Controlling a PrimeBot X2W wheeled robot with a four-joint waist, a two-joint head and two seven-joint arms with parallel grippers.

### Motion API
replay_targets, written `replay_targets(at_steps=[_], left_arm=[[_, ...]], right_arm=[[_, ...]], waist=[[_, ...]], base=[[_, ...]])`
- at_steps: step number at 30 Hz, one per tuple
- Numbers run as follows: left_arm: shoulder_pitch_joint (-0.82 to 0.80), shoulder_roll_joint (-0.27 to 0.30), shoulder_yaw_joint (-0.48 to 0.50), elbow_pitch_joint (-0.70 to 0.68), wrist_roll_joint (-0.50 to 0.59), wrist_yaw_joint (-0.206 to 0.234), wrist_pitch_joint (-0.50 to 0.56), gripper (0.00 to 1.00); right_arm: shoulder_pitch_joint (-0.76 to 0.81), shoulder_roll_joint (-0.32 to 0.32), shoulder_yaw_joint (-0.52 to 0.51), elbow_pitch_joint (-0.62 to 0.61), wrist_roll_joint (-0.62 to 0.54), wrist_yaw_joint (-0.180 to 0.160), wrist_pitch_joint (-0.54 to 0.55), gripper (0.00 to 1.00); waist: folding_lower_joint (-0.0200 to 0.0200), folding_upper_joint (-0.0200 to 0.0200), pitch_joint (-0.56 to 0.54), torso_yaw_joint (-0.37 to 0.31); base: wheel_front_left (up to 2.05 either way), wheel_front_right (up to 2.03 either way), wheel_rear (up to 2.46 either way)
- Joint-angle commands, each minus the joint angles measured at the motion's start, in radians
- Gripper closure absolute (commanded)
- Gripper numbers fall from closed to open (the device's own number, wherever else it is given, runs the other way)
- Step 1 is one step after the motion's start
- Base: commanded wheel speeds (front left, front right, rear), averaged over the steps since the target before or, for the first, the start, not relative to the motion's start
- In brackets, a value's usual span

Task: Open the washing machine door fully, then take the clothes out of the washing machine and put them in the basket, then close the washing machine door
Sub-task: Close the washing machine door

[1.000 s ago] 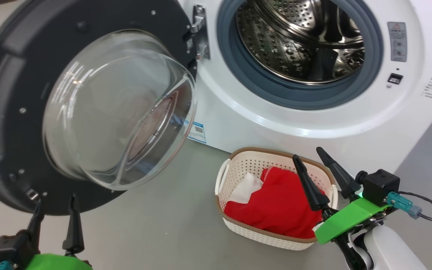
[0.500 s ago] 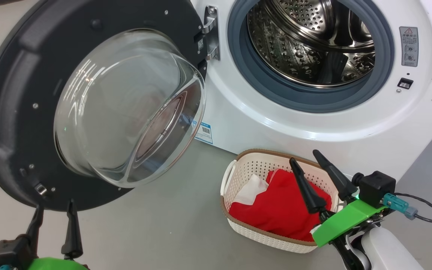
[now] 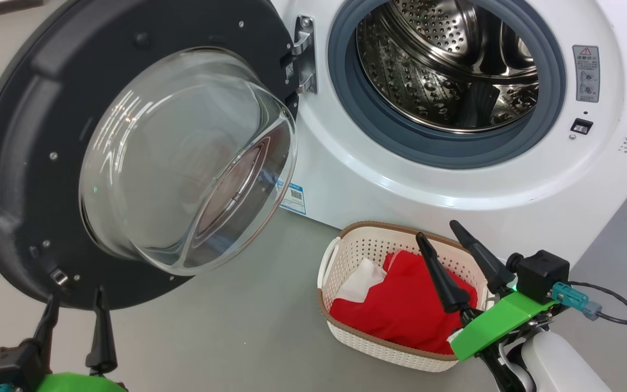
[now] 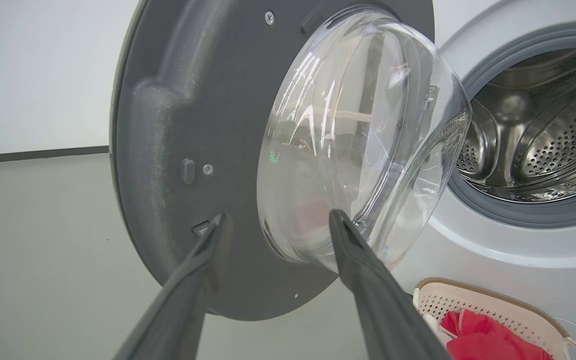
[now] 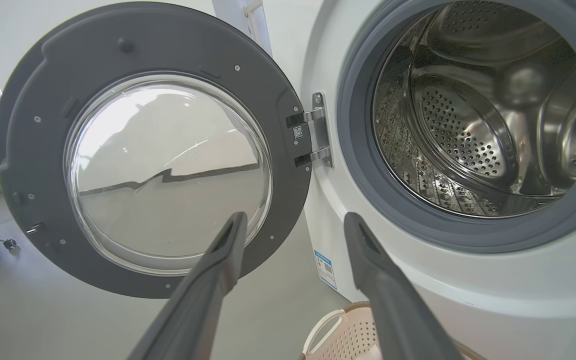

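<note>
two steps look done: the washing machine door stands swung wide, the steel drum looks bare, and the red jersey and white cloth lie in the basket on the floor just before the washing machine. the left gripper and right gripper are both spread wide and hold nothing. closing is left: the next move calls for a push from behind the door's rim, likely by the left gripper.

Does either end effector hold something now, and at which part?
Nothing is held: the left end effector and right end effector are both open and empty.
</note>
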Motion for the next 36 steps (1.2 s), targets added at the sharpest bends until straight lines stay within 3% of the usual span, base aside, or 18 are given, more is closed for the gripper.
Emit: replay_targets(at_steps=[1,5,6,7,9,11,23,31,36], left_arm=[[-0.014,0.033,0.039,-0.029,0.010,0.011,-0.004,0.00],[-0.013,0.037,0.039,-0.035,0.010,0.012,-0.002,0.04],[-0.013,0.039,0.039,-0.036,0.009,0.012,-0.002,0.18],[-0.013,0.040,0.039,-0.038,0.009,0.013,-0.001,0.41],[-0.013,0.045,0.039,-0.041,0.009,0.012,0.000,0.65],[-0.016,0.053,0.037,-0.053,0.014,0.010,0.002,1.00],[-0.084,0.144,0.087,-0.183,0.002,-0.015,0.045,1.00],[-0.178,0.238,0.227,-0.305,-0.078,-0.030,0.090,1.00],[-0.271,0.287,0.339,-0.316,-0.211,-0.066,0.148,1.00]], right_arm=[[0.000,-0.001,0.020,-0.022,0.019,0.002,-0.012,0.00],[0.000,-0.001,0.023,-0.022,0.021,0.002,-0.012,0.00],[0.000,-0.002,0.023,-0.022,0.021,0.002,-0.012,0.00],[-0.001,-0.002,0.024,-0.022,0.022,0.002,-0.012,0.00],[-0.001,-0.002,0.026,-0.021,0.023,0.002,-0.012,0.00],[-0.002,-0.002,0.026,-0.020,0.024,0.002,-0.012,0.00],[-0.008,0.002,0.030,-0.017,0.027,0.002,-0.012,0.00],[-0.011,0.000,0.029,-0.014,0.027,0.002,-0.012,0.00],[-0.012,-0.004,0.028,-0.015,0.025,0.002,-0.012,0.00]], waist=[[0.0000,-0.0001,-0.002,-0.001],[0.0000,-0.0001,-0.005,-0.001],[0.0000,-0.0001,-0.006,-0.001],[0.0000,-0.0001,-0.007,-0.001],[0.0000,-0.0001,-0.008,-0.001],[0.0000,-0.0001,-0.009,-0.001],[0.0000,-0.0001,-0.009,0.002],[0.0000,-0.0001,-0.008,0.003],[0.0000,-0.0001,-0.006,0.001]], base=[[0.00,0.00,0.00],[0.00,0.00,0.00],[0.00,0.00,0.00],[0.00,0.00,0.00],[0.00,0.00,0.00],[0.00,0.00,0.00],[0.00,0.00,0.00],[0.00,0.00,0.00],[0.00,0.00,0.00]])
